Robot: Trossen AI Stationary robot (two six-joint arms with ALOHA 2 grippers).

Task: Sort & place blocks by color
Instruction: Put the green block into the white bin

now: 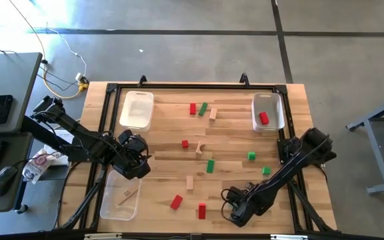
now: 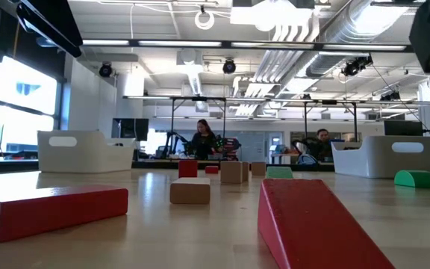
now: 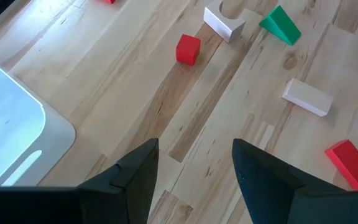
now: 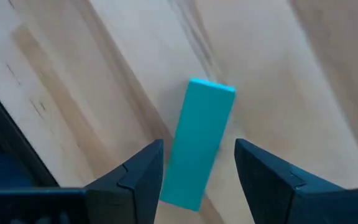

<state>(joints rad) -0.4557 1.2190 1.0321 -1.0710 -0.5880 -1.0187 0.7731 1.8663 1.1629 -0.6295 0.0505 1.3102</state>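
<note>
right claw (image 4: pixel 197 168) open, empty, astride teal bar (image 4: pixel 199 143) | advise: lower squarely, close across narrow sides | left claw (image 3: pixel 194 171) open, empty, beside near bin (image 1: pixel 120 197)

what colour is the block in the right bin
Red: a block lies in the right bin, clearest in the high view.

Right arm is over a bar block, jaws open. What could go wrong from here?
1. The bar block lies skewed between the open fingers of the right gripper, nearer one finger. Closing may twist it or pinch a corner, so it slips.
2. A red block lies close beside that gripper in the high view, and a sideways correction might knock it.
The left gripper hangs open beside a clear bin, so a clash looks unlikely.
</note>
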